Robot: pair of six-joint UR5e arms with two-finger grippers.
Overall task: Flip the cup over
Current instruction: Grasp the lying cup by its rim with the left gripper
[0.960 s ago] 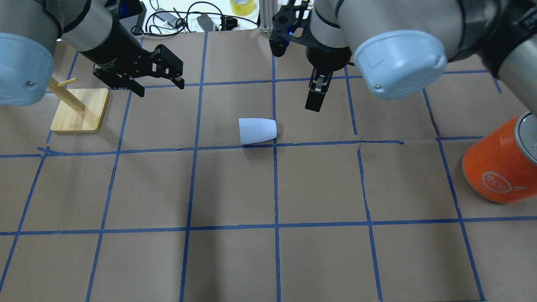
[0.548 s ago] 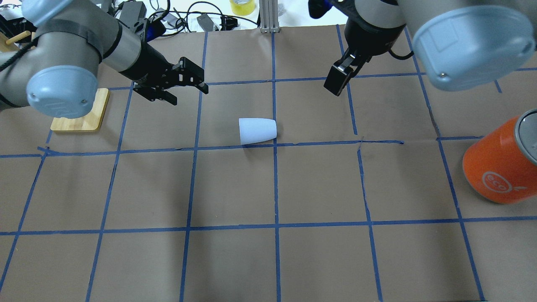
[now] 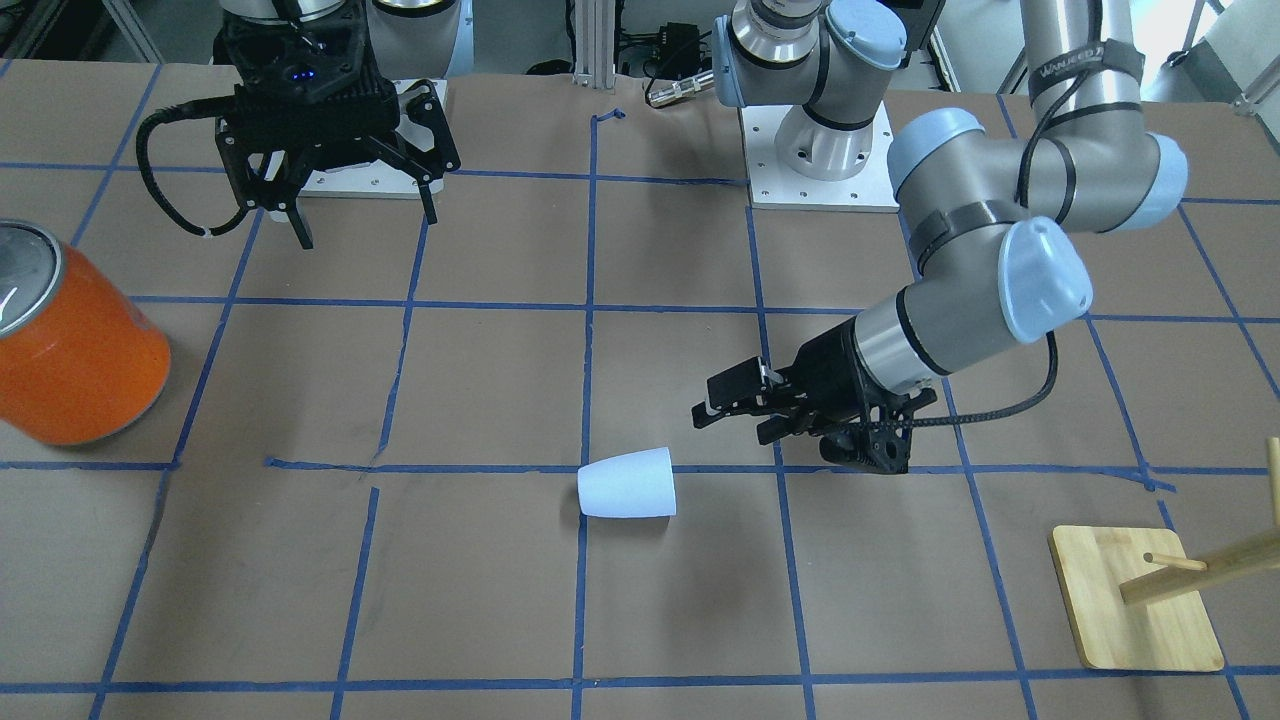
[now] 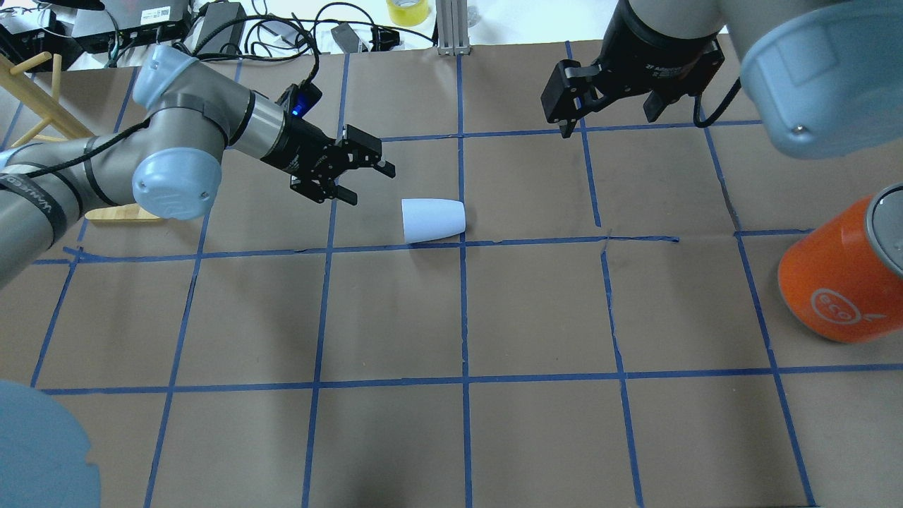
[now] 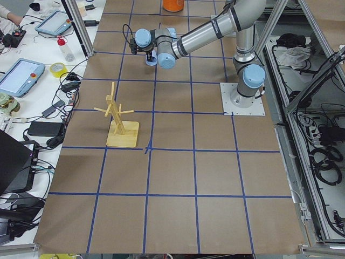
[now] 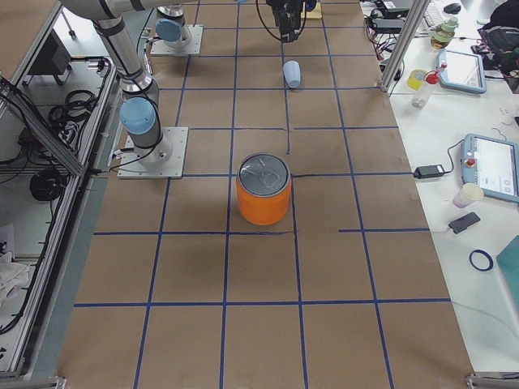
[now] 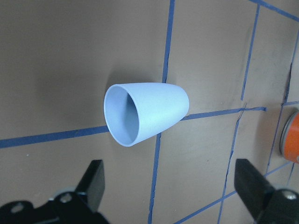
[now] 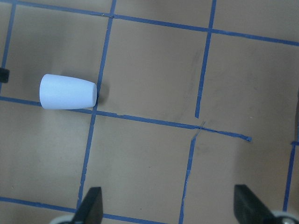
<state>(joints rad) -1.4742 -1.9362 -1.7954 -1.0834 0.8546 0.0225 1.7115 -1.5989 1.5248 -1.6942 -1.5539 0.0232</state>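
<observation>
The cup (image 4: 432, 220) is a small pale blue-white tumbler lying on its side on the brown paper, with its mouth toward my left arm. It also shows in the front view (image 3: 628, 484), the right side view (image 6: 291, 74) and the right wrist view (image 8: 67, 92). My left gripper (image 4: 372, 186) is open and empty, a short way from the cup's mouth and pointing at it (image 3: 730, 425). The left wrist view looks into the cup (image 7: 145, 113), ahead of the two spread fingers (image 7: 93, 179). My right gripper (image 4: 607, 121) is open and empty, high at the back right, far from the cup.
A large orange can (image 4: 839, 275) with a silver lid stands well in from the table's right edge (image 3: 75, 350). A wooden peg stand (image 3: 1135, 600) is at the left, in front of my left arm. Cables and a yellow tape roll (image 4: 407, 10) lie past the table's far edge.
My left gripper has moved right and down toward the cup's mouth. My right gripper has pulled back and to the right, away from the cup, and turned. The cup has not moved.
</observation>
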